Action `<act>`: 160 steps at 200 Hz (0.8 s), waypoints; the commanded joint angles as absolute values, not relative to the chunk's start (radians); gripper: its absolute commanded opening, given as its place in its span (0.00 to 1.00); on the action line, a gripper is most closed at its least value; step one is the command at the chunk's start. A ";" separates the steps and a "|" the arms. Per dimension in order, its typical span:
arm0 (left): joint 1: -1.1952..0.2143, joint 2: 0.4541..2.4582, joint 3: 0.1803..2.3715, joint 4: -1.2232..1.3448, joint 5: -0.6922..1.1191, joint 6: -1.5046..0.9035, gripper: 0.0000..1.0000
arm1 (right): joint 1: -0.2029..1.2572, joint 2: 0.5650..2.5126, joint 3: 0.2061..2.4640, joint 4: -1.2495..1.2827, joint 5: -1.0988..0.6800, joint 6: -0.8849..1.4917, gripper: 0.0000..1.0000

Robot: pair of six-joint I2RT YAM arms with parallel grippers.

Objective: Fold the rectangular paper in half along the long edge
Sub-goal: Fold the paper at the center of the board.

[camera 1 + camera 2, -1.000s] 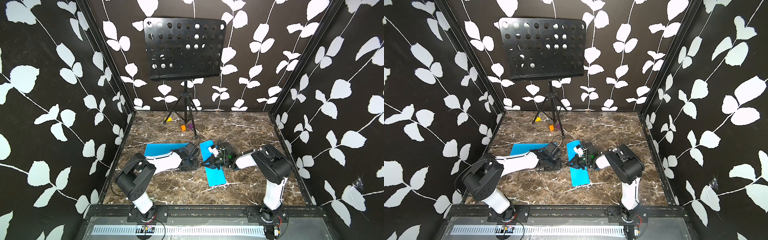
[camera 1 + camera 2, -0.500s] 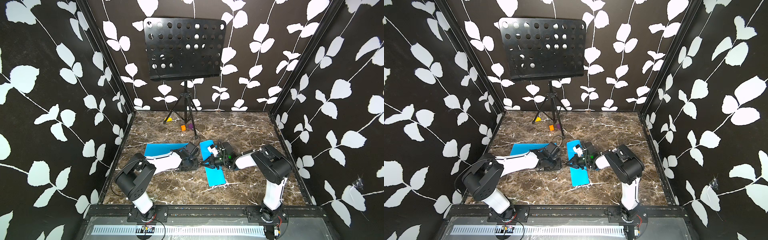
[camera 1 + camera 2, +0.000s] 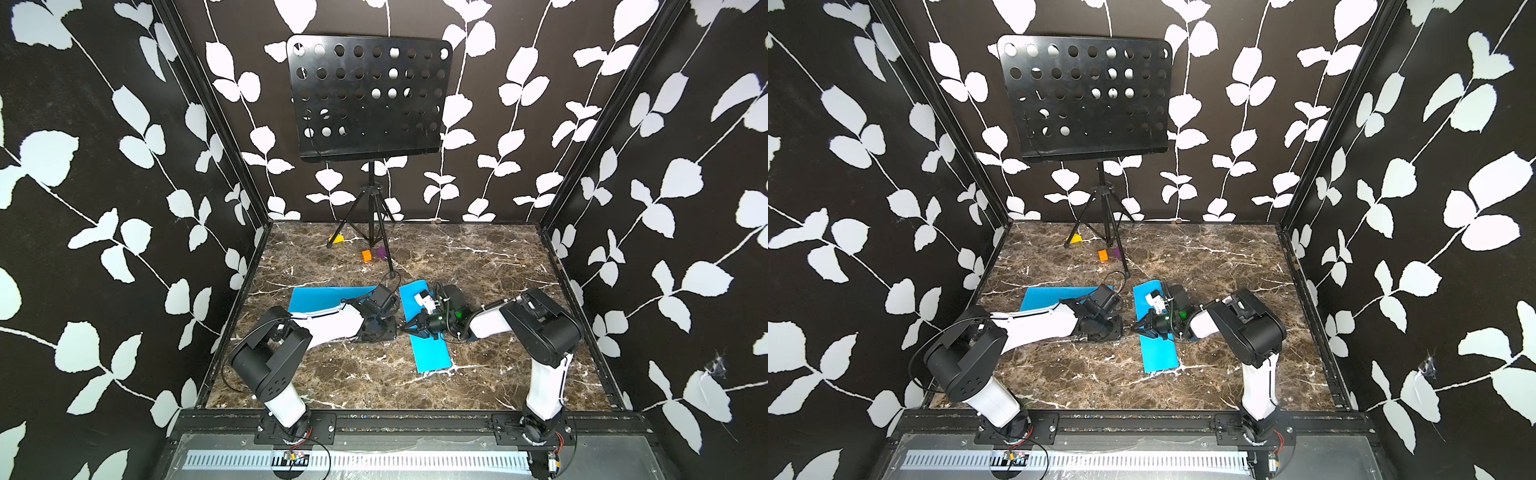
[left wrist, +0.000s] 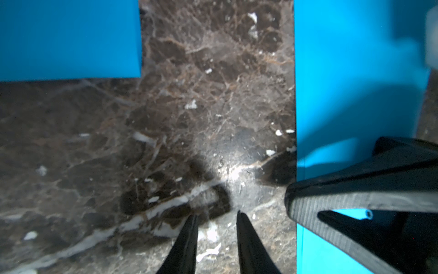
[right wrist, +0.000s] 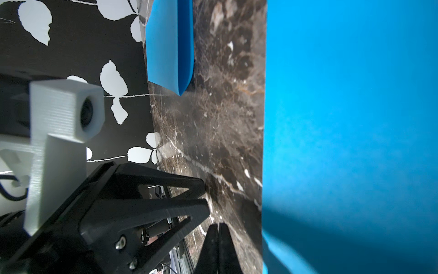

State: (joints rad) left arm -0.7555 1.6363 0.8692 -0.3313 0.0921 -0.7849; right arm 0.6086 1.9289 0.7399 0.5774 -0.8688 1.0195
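Left wrist view: your left gripper (image 4: pixel 216 215), slightly open and empty, hovers over brown marble tabletop (image 4: pixel 166 118). Your right gripper (image 5: pixel 218 225), closed and empty, sits beside the narrow blue paper (image 4: pixel 355 71) mid-tabletop. Press its long edge without dragging.

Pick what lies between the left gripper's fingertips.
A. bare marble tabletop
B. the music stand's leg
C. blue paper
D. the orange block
A: in the left wrist view the left gripper stands slightly open with only marble tabletop between its fingertips. The narrow blue paper and the other blue sheet lie off to the sides.
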 commanded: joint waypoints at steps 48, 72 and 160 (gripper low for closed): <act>-0.750 1.637 0.881 -0.345 0.087 -0.777 0.31 | 0.620 1.951 0.742 0.632 -0.879 1.043 0.05; -0.750 1.632 0.883 -0.346 0.079 -0.772 0.31 | 0.621 1.948 0.741 0.632 -0.881 1.040 0.05; -0.654 1.536 0.940 -0.169 0.176 -0.726 0.26 | 0.620 1.958 0.736 0.634 -0.874 1.035 0.05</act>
